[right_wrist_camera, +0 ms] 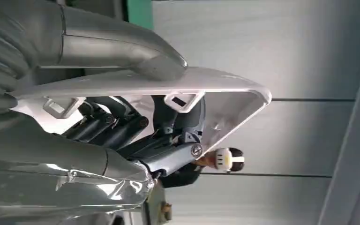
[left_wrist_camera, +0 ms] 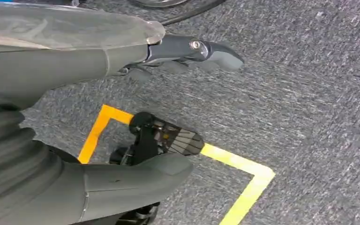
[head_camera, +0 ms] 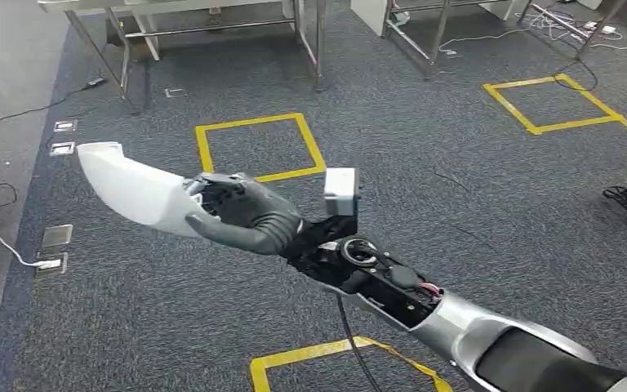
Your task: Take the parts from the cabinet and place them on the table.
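A white curved shell part (head_camera: 131, 190) is gripped by my right hand (head_camera: 249, 216), which reaches across the middle of the head view over the grey carpet. My silver right arm comes in from the lower right. In the right wrist view the dark fingers (right_wrist_camera: 122, 124) wrap the inner side of the white part (right_wrist_camera: 215, 93) and the thumb lies on its outer face. My left hand (left_wrist_camera: 42, 93) hangs above the carpet, its fingers (left_wrist_camera: 192, 49) and thumb (left_wrist_camera: 136, 183) apart with nothing between them.
Metal table legs (head_camera: 310, 41) stand at the far edge of the carpet. Yellow tape squares (head_camera: 257, 147) mark the floor, with another (head_camera: 555, 102) at the far right. Cables and floor sockets (head_camera: 53, 261) lie at the left. A person (right_wrist_camera: 220, 159) stands beyond the part.
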